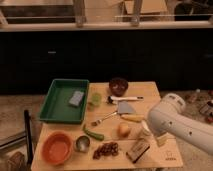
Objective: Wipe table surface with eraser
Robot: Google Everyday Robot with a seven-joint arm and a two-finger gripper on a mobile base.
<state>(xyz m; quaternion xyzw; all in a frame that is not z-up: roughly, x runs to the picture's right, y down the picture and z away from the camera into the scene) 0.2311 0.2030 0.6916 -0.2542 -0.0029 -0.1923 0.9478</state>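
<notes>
The eraser [138,148], a dark brown block with a pale tan strip, lies near the front right of the light wooden table surface [67,128]. My white arm [180,122] reaches in from the right over the table's right side. Its gripper [155,136] is at the arm's lower left end, just up and to the right of the eraser, mostly hidden by the arm. Small dark print [170,157] marks the table's front right corner.
A green tray [56,112] holding a blue-grey sponge [76,98] sits at the left. Also on the table are a dark bowl [118,86], a green cup [95,100], a fork [104,119], an orange bowl [57,148], a metal cup [82,143], a green chili [94,134] and a round fruit [123,129].
</notes>
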